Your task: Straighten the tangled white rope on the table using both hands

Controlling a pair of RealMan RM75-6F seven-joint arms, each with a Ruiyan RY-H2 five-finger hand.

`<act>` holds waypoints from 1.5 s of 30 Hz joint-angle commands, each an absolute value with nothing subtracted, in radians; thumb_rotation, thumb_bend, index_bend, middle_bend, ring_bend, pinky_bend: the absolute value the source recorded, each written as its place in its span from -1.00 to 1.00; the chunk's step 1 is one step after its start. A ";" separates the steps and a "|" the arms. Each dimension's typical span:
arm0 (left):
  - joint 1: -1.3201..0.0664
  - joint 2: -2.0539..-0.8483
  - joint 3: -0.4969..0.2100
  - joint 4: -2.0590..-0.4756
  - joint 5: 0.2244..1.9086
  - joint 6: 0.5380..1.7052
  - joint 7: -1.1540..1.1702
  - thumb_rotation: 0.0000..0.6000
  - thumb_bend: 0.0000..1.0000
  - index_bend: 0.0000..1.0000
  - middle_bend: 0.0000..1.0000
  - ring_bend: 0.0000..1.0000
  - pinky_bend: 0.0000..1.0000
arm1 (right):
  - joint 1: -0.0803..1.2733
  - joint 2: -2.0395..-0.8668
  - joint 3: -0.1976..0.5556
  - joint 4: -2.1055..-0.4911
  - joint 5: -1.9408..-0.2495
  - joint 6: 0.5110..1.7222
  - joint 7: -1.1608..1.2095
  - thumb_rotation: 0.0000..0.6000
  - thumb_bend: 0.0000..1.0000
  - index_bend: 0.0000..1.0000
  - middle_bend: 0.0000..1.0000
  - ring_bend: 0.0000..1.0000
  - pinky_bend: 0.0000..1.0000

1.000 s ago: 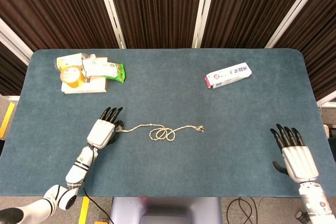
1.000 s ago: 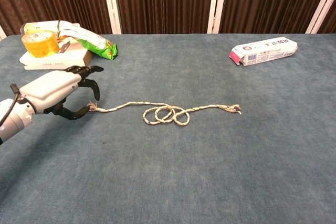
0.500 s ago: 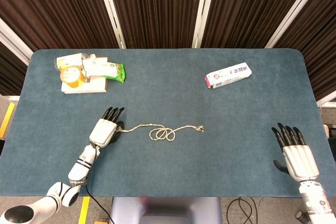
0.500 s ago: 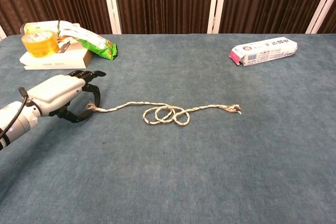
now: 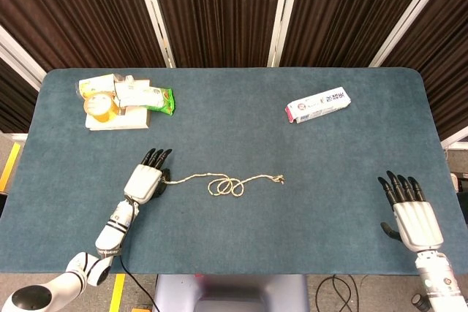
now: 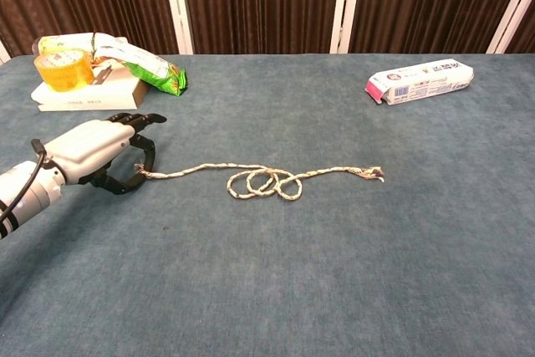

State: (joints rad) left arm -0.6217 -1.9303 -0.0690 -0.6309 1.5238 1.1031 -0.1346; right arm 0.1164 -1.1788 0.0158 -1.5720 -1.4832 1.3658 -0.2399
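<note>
The white rope (image 5: 225, 184) lies across the middle of the table, with a tangle of loops (image 6: 263, 181) at its centre and a frayed right end (image 6: 374, 174) lying free. My left hand (image 6: 96, 156) sits at the rope's left end. Its thumb and a curled finger (image 6: 149, 155) pinch the frayed tip against the cloth, and in the head view the hand (image 5: 146, 179) covers that tip. My right hand (image 5: 409, 213) appears only in the head view. It hovers above the table near the front right edge with fingers spread, holding nothing, far from the rope.
At the back left stand a flat white box (image 6: 84, 94), a yellow tape roll (image 6: 63, 68) and a green snack packet (image 6: 146, 64). A white packet (image 6: 420, 80) lies at the back right. The table (image 5: 241, 122) is covered in blue cloth.
My left hand's fingers have curled down and closed on the rope's left tip. The rope itself has not shifted. The right hand has barely moved.
</note>
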 commanded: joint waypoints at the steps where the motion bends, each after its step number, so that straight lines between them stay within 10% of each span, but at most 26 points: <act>1: -0.622 -1.929 -0.067 -0.630 1.525 1.111 -0.135 1.00 -0.05 0.16 -0.93 -1.00 -1.00 | 0.119 -1.181 0.015 -1.569 -1.486 1.364 -0.241 1.00 -0.39 -1.00 -1.00 -1.00 -1.00; 9: -0.595 -1.873 -0.035 -0.701 1.565 1.202 -0.116 1.00 -0.05 0.19 -0.93 -1.00 -1.00 | 0.165 -1.232 0.017 -1.519 -1.540 1.335 -0.213 1.00 -0.39 -0.95 -1.00 -1.00 -1.00; 21: -0.553 -1.786 -0.021 -0.828 1.565 1.249 -0.071 1.00 -0.04 0.20 -0.93 -1.00 -1.00 | 0.372 -1.419 0.154 -1.522 -1.414 1.136 -0.459 1.00 -0.39 -0.06 -1.00 -1.00 -1.00; 45: -0.538 -1.731 -0.028 -0.828 1.551 1.244 -0.118 1.00 -0.05 0.21 -0.93 -1.00 -1.00 | 0.604 -1.767 0.233 -1.284 -1.130 1.016 -0.707 1.00 -0.22 0.19 -1.00 -1.00 -1.00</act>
